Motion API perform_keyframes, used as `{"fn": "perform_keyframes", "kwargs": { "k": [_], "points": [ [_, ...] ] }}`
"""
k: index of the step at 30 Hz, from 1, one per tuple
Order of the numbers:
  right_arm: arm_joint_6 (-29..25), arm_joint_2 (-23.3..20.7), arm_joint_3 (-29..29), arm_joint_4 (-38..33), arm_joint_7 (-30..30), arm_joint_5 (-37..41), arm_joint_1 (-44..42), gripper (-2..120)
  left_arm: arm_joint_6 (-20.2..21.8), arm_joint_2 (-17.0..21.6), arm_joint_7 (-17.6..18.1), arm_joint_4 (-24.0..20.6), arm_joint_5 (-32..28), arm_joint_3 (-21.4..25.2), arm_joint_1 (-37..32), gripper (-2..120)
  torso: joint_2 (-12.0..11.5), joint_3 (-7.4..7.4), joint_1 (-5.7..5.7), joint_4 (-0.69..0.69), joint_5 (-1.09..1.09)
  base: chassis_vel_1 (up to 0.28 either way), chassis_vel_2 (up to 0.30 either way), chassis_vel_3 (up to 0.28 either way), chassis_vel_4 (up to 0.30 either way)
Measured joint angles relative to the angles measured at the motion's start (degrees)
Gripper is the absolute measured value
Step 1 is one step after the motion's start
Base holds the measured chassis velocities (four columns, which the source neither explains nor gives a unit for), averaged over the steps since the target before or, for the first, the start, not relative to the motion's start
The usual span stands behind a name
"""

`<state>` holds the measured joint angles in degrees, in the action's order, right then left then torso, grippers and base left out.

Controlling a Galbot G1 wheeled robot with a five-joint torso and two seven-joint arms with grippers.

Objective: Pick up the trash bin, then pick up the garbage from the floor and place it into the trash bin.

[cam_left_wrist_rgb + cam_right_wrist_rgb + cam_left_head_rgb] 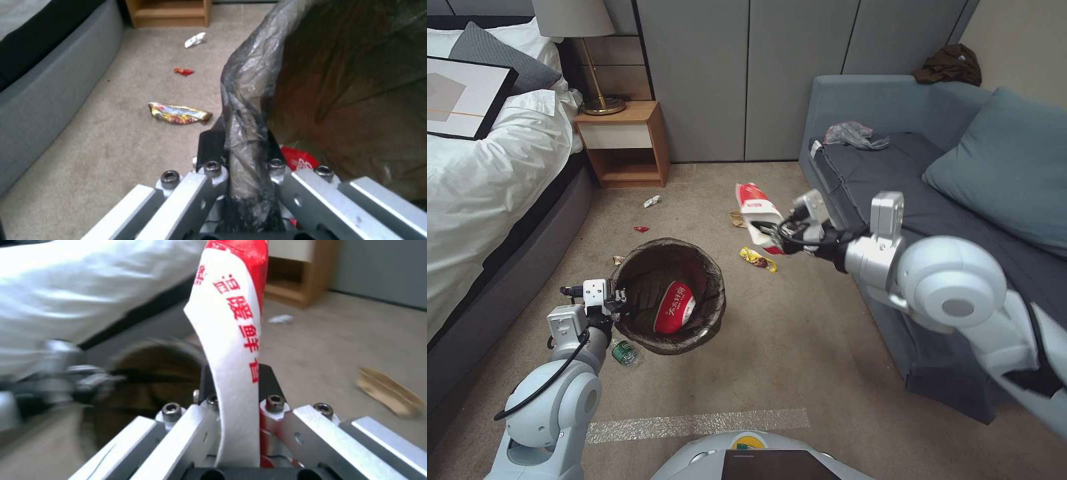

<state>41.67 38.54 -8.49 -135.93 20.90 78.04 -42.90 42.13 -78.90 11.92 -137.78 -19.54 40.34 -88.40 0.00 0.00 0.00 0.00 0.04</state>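
The left gripper (620, 298) pinches the bag-covered rim of the trash bin (707, 267) at the bin's nine o'clock side, holding it above the carpet; the left wrist view shows the dark plastic liner (249, 100) squeezed tight between the two black fingers (209, 143). Inside the bin lies a crushed red-and-white cup (674, 307), with a corner of red packaging (299, 158) showing past the clamped rim in the left wrist view. The right gripper (774, 233) hangs in the air at about two o'clock from the bin, near the front of the grey sofa (894, 167), its fingers pressed onto a flattened red-and-white paper cup (757, 210); the right wrist view shows that cup (233, 340) standing up between the fingers with red characters printed down its white side, and the bin (151, 373) blurred farther off beside it. More garbage is scattered on the carpet: a yellow snack wrapper (758, 259) at three o'clock from the bin, a tan paper bag (736, 219) just beyond the held cup, a white scrap (652, 201) and a small red scrap (641, 229) at about eleven o'clock, another shiny wrapper (178, 114) close by the bin's rim on the bed side, and a green-labelled bottle (625, 353) at seven o'clock, just beside the left arm. A wooden nightstand (624, 143) stands at twelve o'clock, next to the bed (487, 173).
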Motion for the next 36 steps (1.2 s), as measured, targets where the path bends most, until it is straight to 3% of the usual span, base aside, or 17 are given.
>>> {"fn": "perform_keyframes", "kwargs": {
  "k": [2, 4, 5, 6, 8, 10, 13, 17, 20, 33, 36],
  "points": [
    [-0.13, -0.7, 1.55, -0.43, -0.63, 3.37, 5.08, 0, 0.0, -0.06, -0.05, 0.08, 0.19, -0.17, 0.03, 0, 0.0, 0.0, 0.0, 0.01, -0.04, 0.0, 0.0, 0.0, 0.0],
    [-0.16, -1.13, 8.66, 0.28, -2.97, 9.93, 18.26, 0, 0.04, -0.21, -0.27, 0.39, 0.52, -0.37, 0.15, 0, 0.0, 0.0, 0.0, 0.02, -0.01, 0.0, 0.0, 0.0, 0.0],
    [-0.16, -1.13, 8.66, 0.28, -2.97, 9.93, 18.26, 0, 0.04, -0.21, -0.27, 0.39, 0.52, -0.37, 0.15, 0, 0.0, 0.0, 0.0, 0.02, -0.01, 0.0, 0.0, 0.0, 0.0],
    [-0.42, -0.98, 13.43, 1.3, -4.5, 10.85, 24.77, 0, 0.04, -0.2, -0.35, 0.57, 0.62, -0.37, 0.22, 0, 0.0, 0.0, 0.0, -0.01, -0.04, 0.0, 0.0, 0.0, 0.0],
    [-1.21, 1.53, 24.33, 3.65, -5.81, 13.14, 36.96, 0, 0.04, -0.27, -0.56, 0.97, 0.78, -0.26, 0.36, 0, 0.0, 0.0, 0.0, 0.0, -0.05, 0.0, 0.0, 0.0, 0.0],
    [-1.47, 3.09, 27.5, 4.35, -5.72, 13.68, 39.99, 0, 0.04, -0.33, -0.58, 1.07, 0.88, -0.22, 0.42, 0, 0.0, 0.01, 0.0, 0.0, -0.05, 0.0, 0.0, 0.0, 0.0],
    [-2.5, 11.45, 39.69, 7.26, -2.72, 15.05, 49.22, 0, 0.04, -0.63, -0.76, 1.5, 1.16, -0.09, 0.7, 0, 0.0, 0.01, 0.0, 0.02, -0.08, 0.0, 0.0, 0.0, 0.0],
    [-2.88, 16.45, 46.52, 11.55, 0.1, 12.19, 48.65, 0, 0.04, -0.71, -0.8, 1.52, 1.08, 0.2, 0.86, 0, 0.0, 0.01, 0.0, 0.01, -0.07, 0.0, 0.0, 0.0, 0.0],
    [-2.94, 17.62, 48.01, 14.07, 0.56, 9.77, 45.85, 0, 0.04, -0.47, -0.86, 1.44, 0.86, 0.68, 0.9, 0, 0.0, 0.01, 0.0, 0.0, -0.06, 0.0, 0.0, 0.0, 0.0],
    [-3.01, 17.98, 49.17, 17.73, 0.91, 4.37, 38.5, 0, 0.03, -0.93, -0.83, 1.7, 0.75, 0.91, 1.28, 0, 0.0, 0.0, 0.0, -0.01, -0.04, 0.0, 0.0, 0.0, 0.0],
    [-4.81, 18.45, 49.19, 19.26, 0.77, 3.97, 36.83, 12, 0.02, -1.07, -0.85, 2.07, 0.88, 1.1, 1.31, 0, 0.0, 0.0, 0.0, 0.0, -0.04, 0.0, 0.0, 0.0, 0.0]
  ]
}}
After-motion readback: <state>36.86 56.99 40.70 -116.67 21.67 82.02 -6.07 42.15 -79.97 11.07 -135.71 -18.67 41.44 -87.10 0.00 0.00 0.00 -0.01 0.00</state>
